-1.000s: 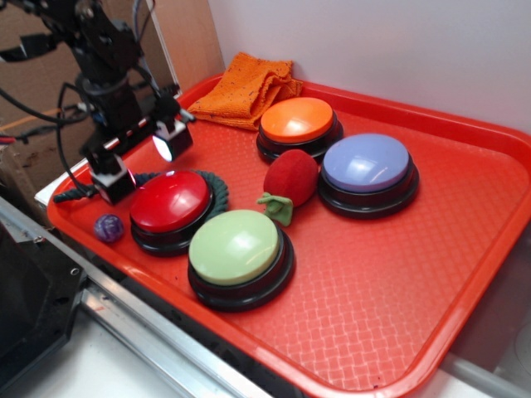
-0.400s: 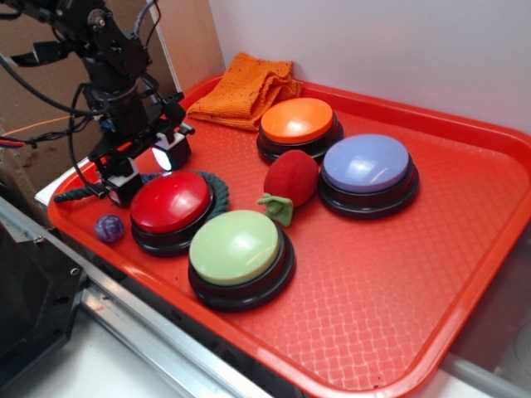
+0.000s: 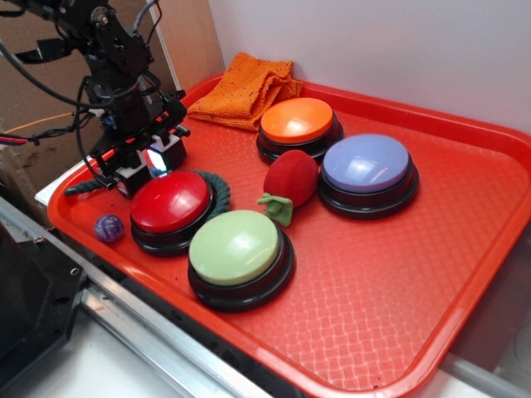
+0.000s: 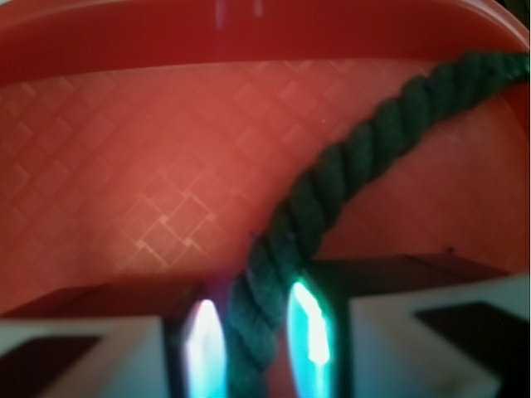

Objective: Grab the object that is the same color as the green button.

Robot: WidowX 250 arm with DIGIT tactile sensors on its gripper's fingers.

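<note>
Your gripper (image 3: 149, 162) sits low at the left end of the red tray (image 3: 398, 274), just behind the red button (image 3: 170, 201), and in the wrist view its two lit fingers (image 4: 309, 323) have closed in against the dark green rope (image 4: 332, 191), pinching it between them. The rope curls round the far side of the red button, one end trailing off over the tray's left rim. You'll find the green button (image 3: 236, 247) nearer, right of the red one.
</note>
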